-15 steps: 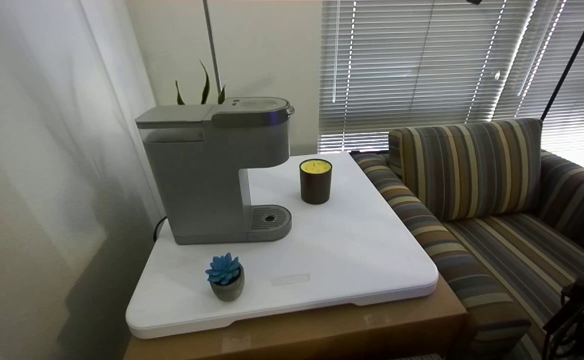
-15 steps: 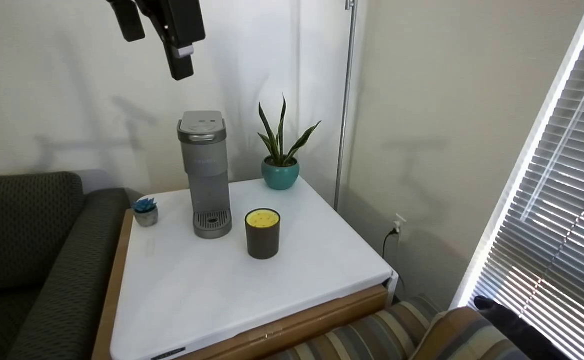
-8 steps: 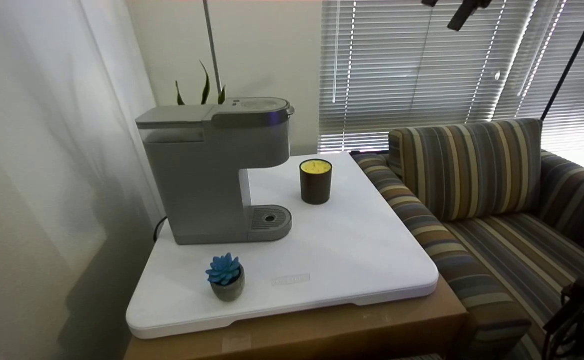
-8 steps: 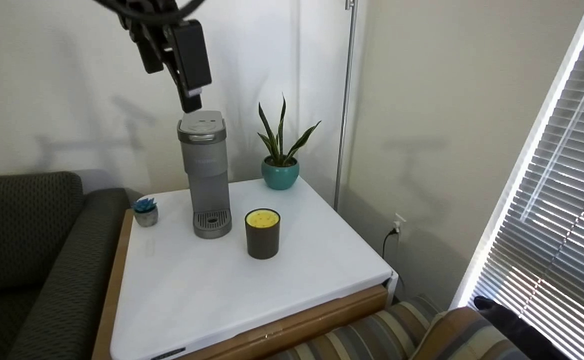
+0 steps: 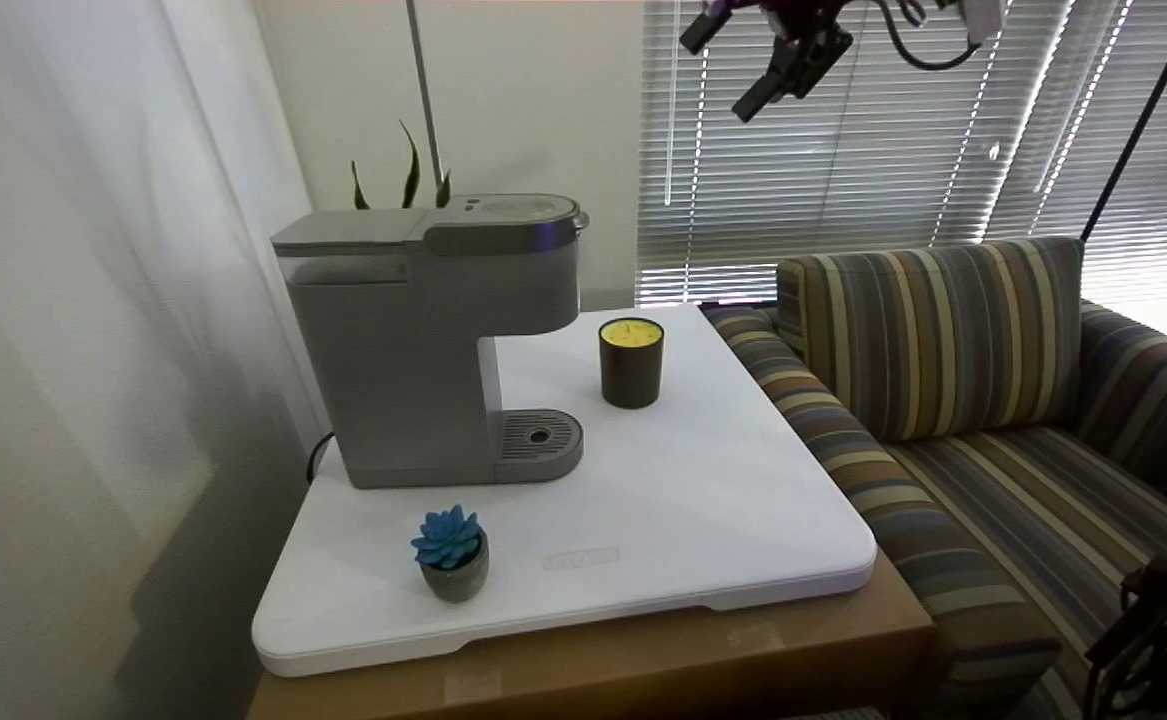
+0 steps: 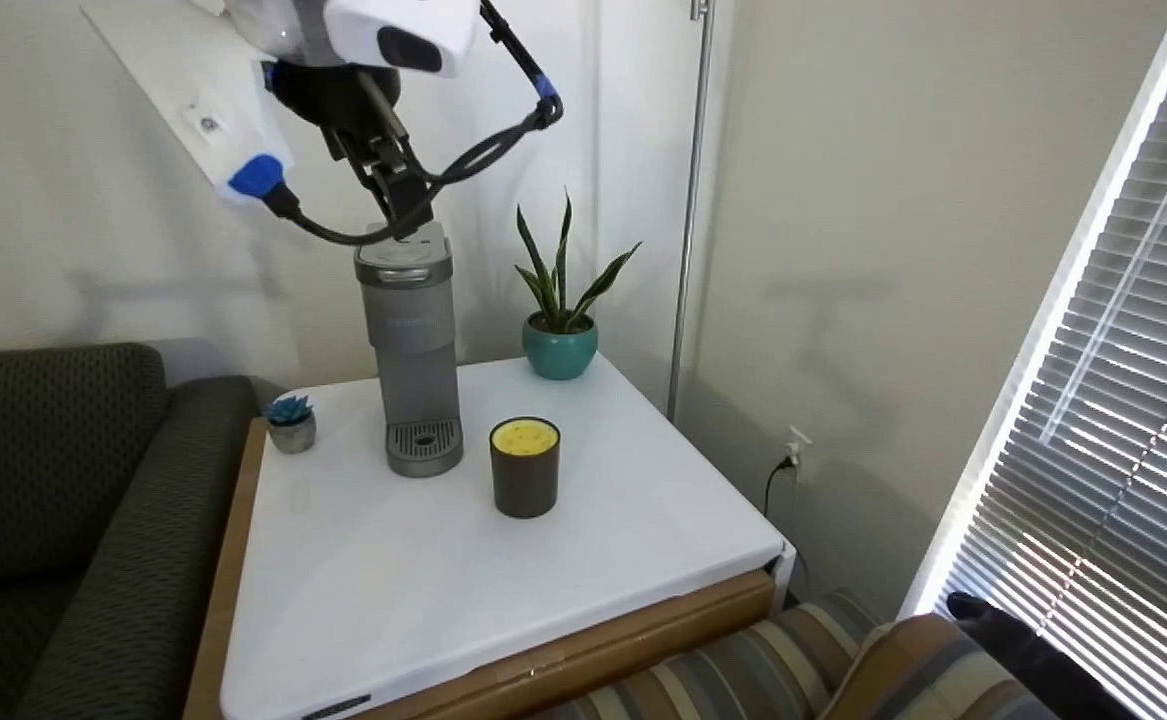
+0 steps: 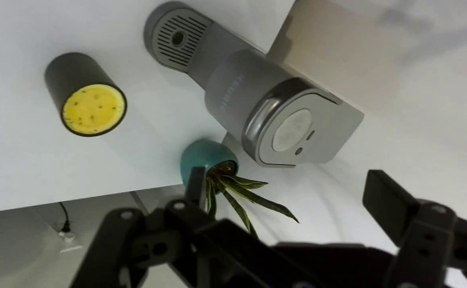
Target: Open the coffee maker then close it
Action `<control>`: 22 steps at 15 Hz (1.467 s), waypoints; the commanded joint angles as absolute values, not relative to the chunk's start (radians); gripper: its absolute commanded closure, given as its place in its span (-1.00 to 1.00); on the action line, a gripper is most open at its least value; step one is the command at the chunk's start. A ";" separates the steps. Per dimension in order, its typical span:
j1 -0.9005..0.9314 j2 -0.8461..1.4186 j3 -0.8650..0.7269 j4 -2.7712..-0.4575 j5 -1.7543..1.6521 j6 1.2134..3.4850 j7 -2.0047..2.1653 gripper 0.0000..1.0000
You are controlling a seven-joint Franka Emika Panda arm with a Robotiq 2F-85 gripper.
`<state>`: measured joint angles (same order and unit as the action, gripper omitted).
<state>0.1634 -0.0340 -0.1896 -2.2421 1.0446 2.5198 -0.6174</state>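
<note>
The coffee maker point(image 5: 413, 370) stands upright on the white surface point(image 5: 713, 500), its lid point(image 5: 508, 215) down on the grey body. In an exterior view its round base point(image 5: 543, 452) points to 3 o'clock, and a dark candle jar point(image 5: 631, 375) stands near that base, apart from it, at about 2 o'clock. At 6 o'clock from the coffee maker, also on the surface, is a small grey pot point(image 5: 456, 578) with a blue plant point(image 5: 447, 538). The hand point(image 5: 719, 78) hangs in the air between 1 and 2 o'clock from the coffee maker, well apart from it, against the window blinds point(image 5: 803, 180).

In an exterior view the arm point(image 6: 368, 20) shows between 10 and 11 o'clock of the frame, and the hand and a looped cable point(image 6: 543, 115) cross in front of the lid's back edge. A teal plant pot point(image 6: 560, 352) stands at 3 o'clock from the coffee maker, a dark sofa point(image 6: 53, 460) at 8 o'clock.

The wrist view shows the hand spread, its two fingers point(image 7: 389, 206) wide apart. There the coffee maker runs from its base at 11 o'clock to its lid between 2 and 3 o'clock, and the candle jar is between 9 and 10 o'clock. One finger covers part of the teal plant pot.
</note>
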 commanded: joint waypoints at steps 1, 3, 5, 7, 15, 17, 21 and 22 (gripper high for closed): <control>0.162 0.044 -0.193 -2.225 1.324 2.526 -0.811 -1.00; 0.151 0.083 -0.197 -2.236 1.455 2.500 -0.899 -1.00; 0.144 0.123 -0.202 -2.242 1.554 2.471 -0.964 -1.00; 0.068 0.163 -0.133 -2.236 1.629 2.455 -1.009 -1.00; 0.019 0.281 -0.092 -2.163 1.672 2.391 -1.035 -0.20; 0.017 0.302 -0.090 -2.135 1.657 2.386 -1.030 0.07; 0.022 0.342 -0.091 -2.070 1.622 2.399 -1.003 0.66; 0.020 0.351 -0.091 -2.055 1.618 2.395 -1.004 0.78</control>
